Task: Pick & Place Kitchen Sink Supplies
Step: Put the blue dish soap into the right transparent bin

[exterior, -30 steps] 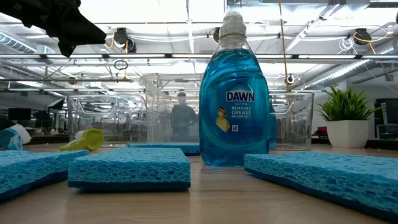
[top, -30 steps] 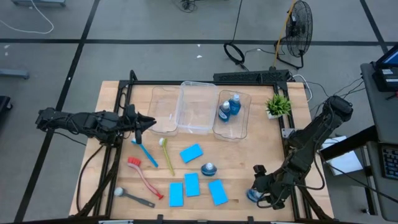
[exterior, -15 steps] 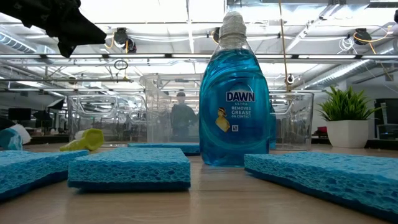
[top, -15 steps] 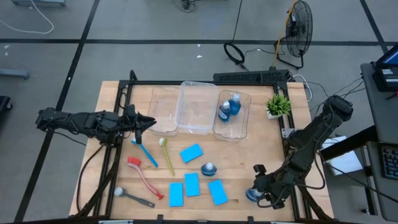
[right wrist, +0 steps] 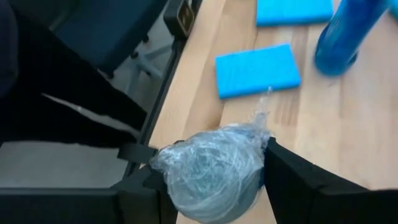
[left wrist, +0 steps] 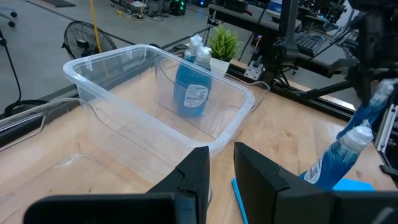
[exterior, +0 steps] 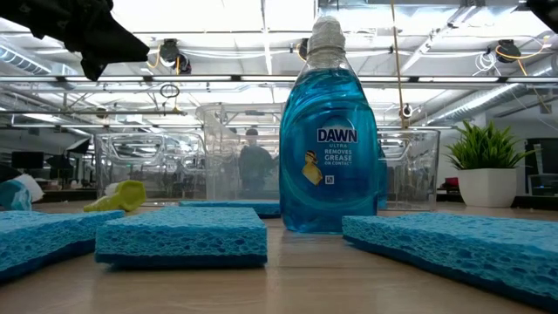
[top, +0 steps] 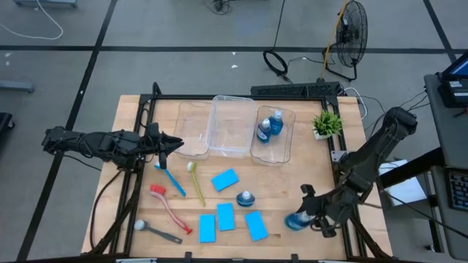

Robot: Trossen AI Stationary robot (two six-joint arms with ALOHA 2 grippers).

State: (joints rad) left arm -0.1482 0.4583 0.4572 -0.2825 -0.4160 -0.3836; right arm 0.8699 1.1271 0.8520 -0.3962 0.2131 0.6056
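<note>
1. Although the right gripper (top: 301, 219) sits at the near right corner of the table (top: 292, 183), we cannot make out the label of the bottle (top: 296, 220) it clamps; in the right wrist view only the bottle's pale crinkled cap end (right wrist: 211, 168) shows, pinched between the two dark fingers (right wrist: 298, 180).
2. Just past those closed jaws lie a blue sponge (right wrist: 258, 70) and, cut off at the frame edge, another sponge (right wrist: 295, 10) and a standing bottle (right wrist: 342, 37).
3. We see the left gripper (top: 175, 142) hanging at the left side of the table, jaws slightly parted around nothing; its fingers (left wrist: 199, 177) fill the wrist view's foreground.
4. Ahead of those jaws stand three clear bins (top: 232, 126); the farthest holds two bottles (top: 270, 127), beyond which is a potted plant (top: 327, 123).
5. Beside and below the left jaws lie the blue brush (top: 170, 177), yellow-green brush (top: 196, 183), red brush (top: 168, 206) and grey-black brush (top: 157, 231).
6. Between the two grippers lie four sponges (top: 225, 179) and one upright bottle (top: 246, 198).
7. From table height, that bottle (exterior: 329, 139) blocks much of the bins; sponges (exterior: 183, 234) fill the foreground.
</note>
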